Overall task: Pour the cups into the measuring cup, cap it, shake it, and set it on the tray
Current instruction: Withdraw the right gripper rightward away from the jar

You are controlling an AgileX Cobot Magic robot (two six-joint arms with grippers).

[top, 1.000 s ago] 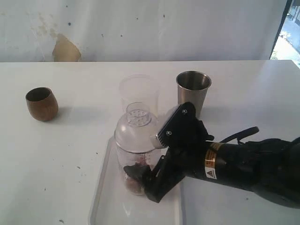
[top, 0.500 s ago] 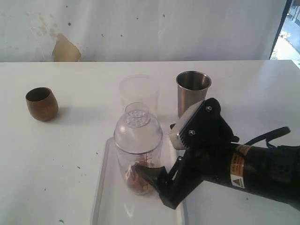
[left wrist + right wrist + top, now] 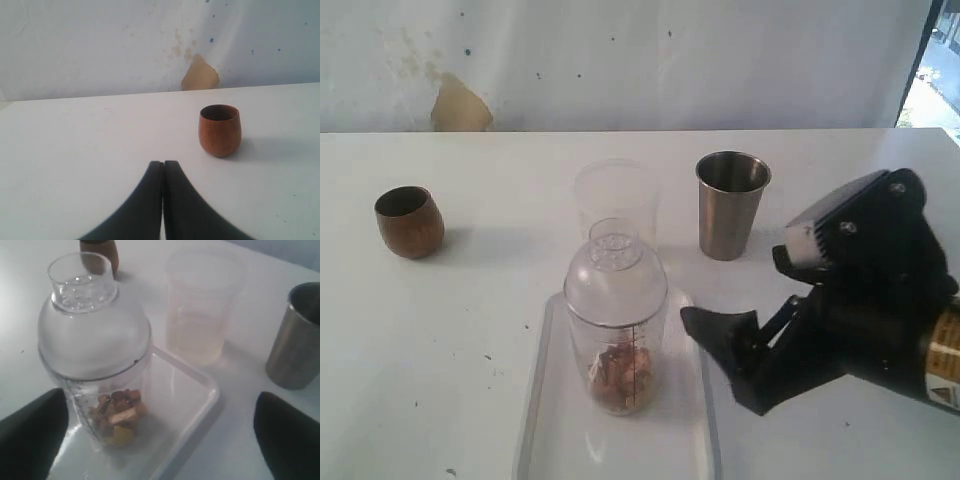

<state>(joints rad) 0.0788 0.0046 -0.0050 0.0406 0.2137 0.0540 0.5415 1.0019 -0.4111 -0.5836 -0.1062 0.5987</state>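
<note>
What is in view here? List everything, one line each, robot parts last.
measuring cup: one, clear with black markings, upright on the tray
lid: one, clear dome with a strainer top, on the measuring cup
pieces: several, brown and yellow, at the bottom of the measuring cup
tray: one, white, front middle of the table
frosted beaker: one, translucent, just behind the tray
steel tumbler: one, silver, right of the beaker
wooden cup: one, brown, far left
table: one, white
right gripper: one, black, open and empty, right of the tray, clear of the measuring cup
left gripper: one, black, shut and empty, facing the wooden cup
</note>
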